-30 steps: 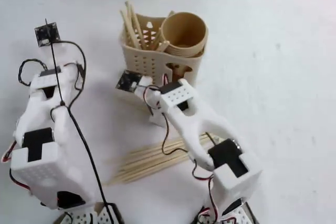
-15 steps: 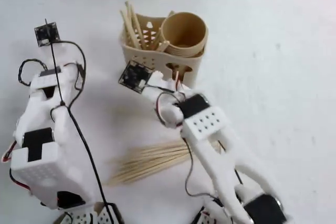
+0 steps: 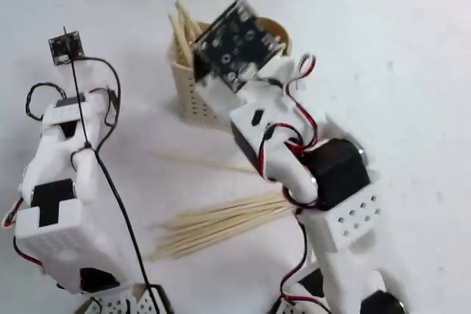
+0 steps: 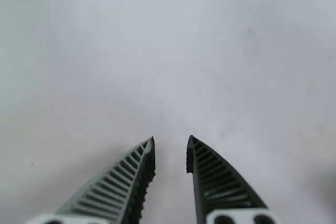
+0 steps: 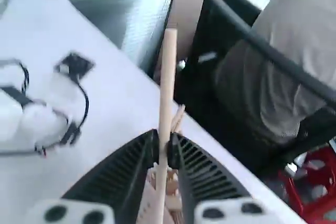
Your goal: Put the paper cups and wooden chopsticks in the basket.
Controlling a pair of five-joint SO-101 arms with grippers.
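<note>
My right gripper (image 5: 167, 148) is shut on one wooden chopstick (image 5: 168, 72) that stands upright between its fingers. In the high view the right arm (image 3: 294, 159) is raised over the cream basket (image 3: 193, 95) and covers most of it. Several chopsticks (image 3: 184, 29) stand in the basket's left part, and the rim of a paper cup (image 3: 282, 33) shows behind the wrist board. A pile of chopsticks (image 3: 221, 222) lies on the table in front, with a single chopstick (image 3: 202, 161) apart from it. My left gripper (image 4: 170, 148) is open just above bare table, with nothing in it.
The left arm (image 3: 59, 174) with its black cable rests on the left of the white table (image 3: 397, 93). The table's right side is bare. A black chair (image 5: 247, 40) stands beyond the far edge.
The right arm rose from the pile on the table and swung up over the basket with a chopstick in its gripper. A single chopstick now lies apart from the pile. The left arm kept still.
</note>
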